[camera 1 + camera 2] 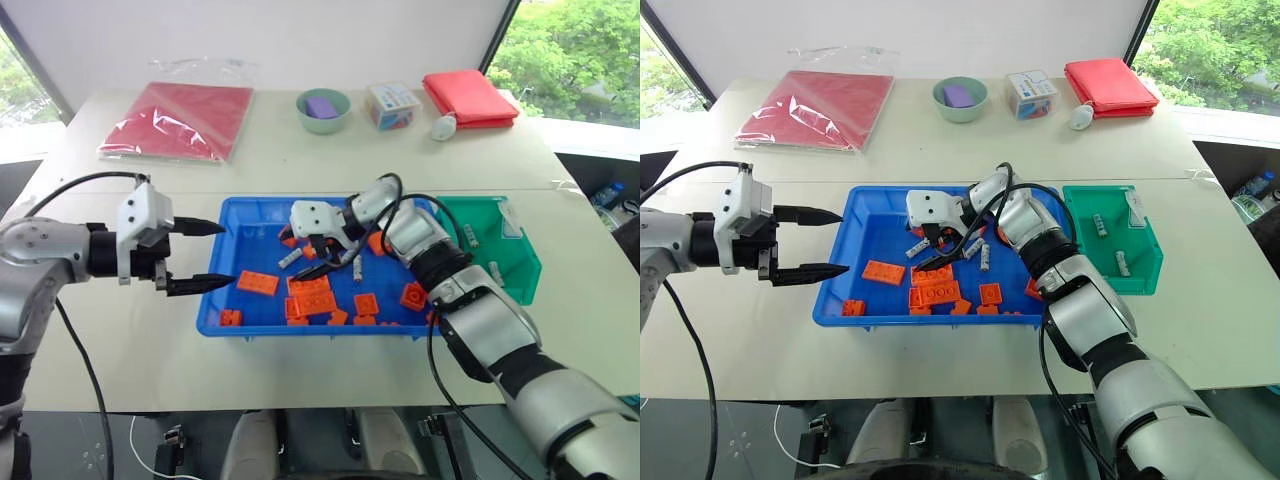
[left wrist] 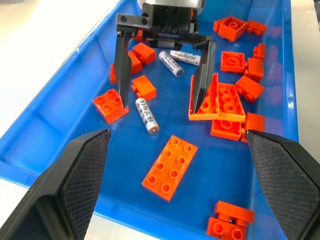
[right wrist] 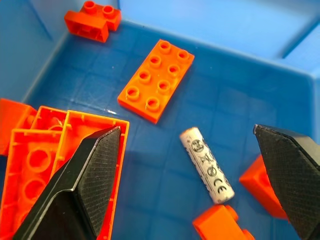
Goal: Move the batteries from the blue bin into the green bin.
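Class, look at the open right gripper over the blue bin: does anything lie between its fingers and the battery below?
Nothing covers the battery; it lies bare between the right gripper's open fingers. Orange bricks crowd it on both sides, one touching its end, and could snag a finger.

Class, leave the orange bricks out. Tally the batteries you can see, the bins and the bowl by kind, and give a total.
Batteries: 5 (3 in the blue bin, 2 in the green bin)
Bins: 2
Bowl: 1
Total: 8
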Available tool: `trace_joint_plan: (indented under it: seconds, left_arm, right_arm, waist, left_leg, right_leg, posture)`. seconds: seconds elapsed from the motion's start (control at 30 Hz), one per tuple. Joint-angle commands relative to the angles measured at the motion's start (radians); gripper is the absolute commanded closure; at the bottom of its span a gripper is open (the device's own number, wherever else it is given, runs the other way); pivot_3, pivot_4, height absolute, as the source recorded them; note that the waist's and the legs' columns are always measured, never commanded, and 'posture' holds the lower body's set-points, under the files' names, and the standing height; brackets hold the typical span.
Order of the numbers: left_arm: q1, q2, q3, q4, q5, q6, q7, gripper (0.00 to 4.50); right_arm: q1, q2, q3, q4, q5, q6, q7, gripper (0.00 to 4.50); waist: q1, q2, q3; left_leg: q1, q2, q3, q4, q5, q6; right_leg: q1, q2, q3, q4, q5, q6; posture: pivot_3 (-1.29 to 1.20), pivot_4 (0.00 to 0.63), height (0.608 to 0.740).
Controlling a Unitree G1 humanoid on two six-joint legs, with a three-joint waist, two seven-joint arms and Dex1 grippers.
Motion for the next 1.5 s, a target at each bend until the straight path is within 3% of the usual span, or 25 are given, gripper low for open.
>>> trace_joint_plan:
  seconds: [0.03,0.5,0.63,0.7,0.9,1.0,1.1,1.33,1.5]
  left_arm:
    - [-0.021,0.001,0.017,-0.002,0.001,-0.021,-0.001,0.00]
    - [-0.034,-0.003,0.017,0.010,0.005,-0.022,0.001,0.00]
    - [-0.037,-0.002,0.019,0.012,0.003,-0.020,0.001,0.00]
    - [-0.042,-0.002,0.017,0.018,0.004,-0.022,-0.001,0.00]
    - [-0.052,-0.004,0.013,0.032,0.010,-0.031,-0.005,0.00]
    - [-0.056,-0.004,0.011,0.036,0.012,-0.034,-0.008,0.00]
    - [-0.058,-0.003,0.010,0.039,0.014,-0.036,-0.009,0.00]
    - [-0.048,-0.002,0.013,0.037,0.016,-0.043,-0.010,0.00]
    - [-0.041,-0.004,0.020,0.029,0.010,-0.038,0.000,0.00]
  right_arm:
    - [-0.018,-0.004,-0.017,-0.071,0.014,0.013,0.000,0.17]
    - [-0.028,-0.012,-0.007,-0.080,0.008,0.002,0.008,0.17]
    - [-0.034,-0.009,-0.011,-0.070,0.005,0.003,-0.007,1.43]
    - [-0.039,-0.007,-0.013,-0.062,0.000,0.001,-0.022,2.50]
    - [-0.058,-0.007,-0.009,-0.041,0.004,0.025,-0.012,2.50]
    - [-0.060,-0.014,-0.005,-0.047,0.010,0.041,0.017,1.72]
    - [-0.055,-0.017,-0.003,-0.055,0.003,0.035,0.019,0.19]
    - [-0.064,-0.024,0.003,-0.047,-0.035,-0.100,-0.038,0.08]
    - [-0.013,-0.011,0.008,-0.039,-0.086,-0.287,-0.187,0.08]
  waist:
    - [-0.001,0.000,0.000]
    - [0.000,0.000,0.000]
    - [0.000,0.000,0.000]
    - [0.000,0.000,0.000]
    - [0.000,0.000,0.000]
    - [0.000,0.000,0.000]
    - [0.000,0.000,0.000]
    - [0.000,0.000,0.000]
    - [-0.001,0.000,0.000]
  left_leg:
    - [0.000,0.000,0.000,0.000,0.000,0.000]
    - [0.000,0.000,0.001,0.000,0.000,0.000]
    - [0.000,0.000,0.001,0.000,0.000,0.000]
    - [0.000,0.000,0.001,0.000,0.000,0.000]
    - [0.000,0.000,0.001,0.000,0.000,0.000]
    - [0.000,0.000,0.001,0.000,0.000,0.000]
    - [0.000,0.000,0.001,0.000,0.000,0.000]
    - [0.000,0.000,0.001,0.000,0.000,0.000]
    - [0.000,0.000,0.001,0.000,0.000,0.000]
  right_leg:
    - [0.000,0.000,0.000,0.000,0.000,0.000]
    - [0.000,0.000,0.000,0.000,0.000,0.000]
    - [0.000,0.000,0.000,0.000,0.000,0.000]
    - [0.000,0.000,0.000,0.000,0.000,0.000]
    - [0.000,0.000,0.000,0.000,0.000,0.000]
    - [0.000,0.000,0.000,0.000,0.000,0.000]
    - [0.000,0.000,0.000,0.000,0.000,0.000]
    - [0.000,0.000,0.000,0.000,0.000,0.000]
    - [0.000,0.000,0.000,0.000,0.000,0.000]
  posture:
    - [0.00,0.150,0.736]
    - [0.00,0.150,0.736]
    - [0.00,0.150,0.736]
    - [0.00,0.150,0.736]
    - [0.00,0.150,0.736]
    - [0.00,0.150,0.736]
    - [0.00,0.150,0.736]
    - [0.00,0.150,0.736]
    - [0.00,0.150,0.736]
